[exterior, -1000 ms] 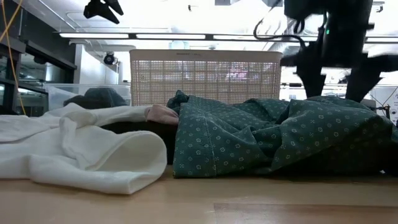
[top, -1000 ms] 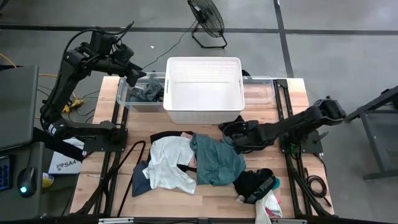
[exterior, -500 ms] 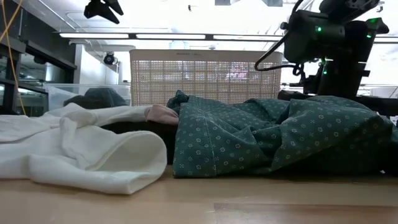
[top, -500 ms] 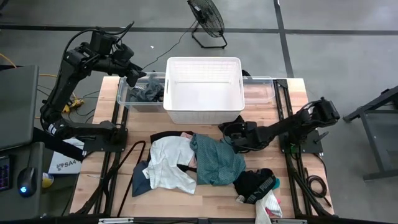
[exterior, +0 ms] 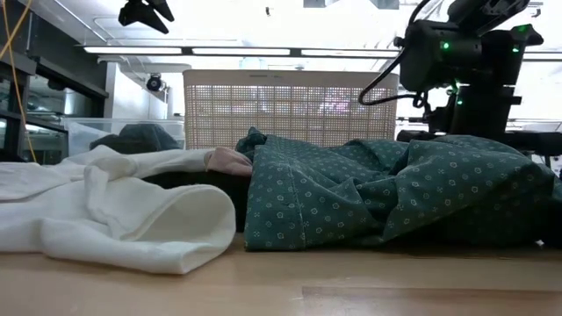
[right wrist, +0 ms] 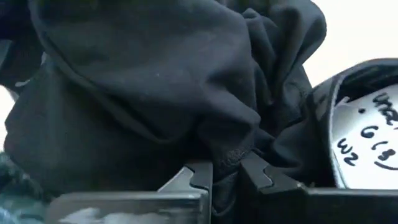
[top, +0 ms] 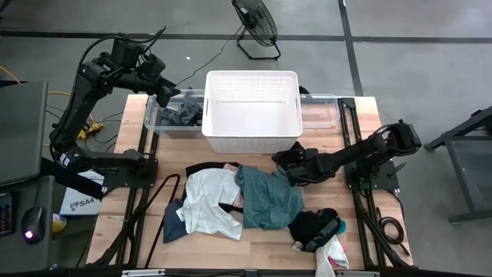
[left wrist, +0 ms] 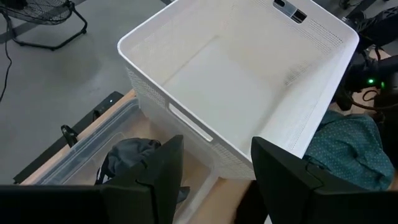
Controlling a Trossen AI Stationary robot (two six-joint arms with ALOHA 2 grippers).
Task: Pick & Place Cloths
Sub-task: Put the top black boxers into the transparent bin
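Grey concrete floor surrounds a pale wooden desk, with a round floor fan standing beyond its far edge. At the far middle of the desk sits a white plastic lattice basket, rectangular and showing no contents from above, flanked by clear plastic bins; the left bin holds a crumpled grey cloth.

Spread across the desk's middle are soft, rumpled garments: a teal-green cloth with a small dotted print, thickly folded, touching a white cloth whose rolled sleeve lies toward the near edge. A dark blue cloth peeks out beside the white one, and a sliver of pink cloth shows between white and teal. Near the front right lies another black cloth with white lettering.

The right pincer is low over the desk just in front of the basket, its fingers nearly closed, pinching a fold of a limp, matte black cloth. The left pincer hangs above the left bin, fingers partly open, holding nothing.
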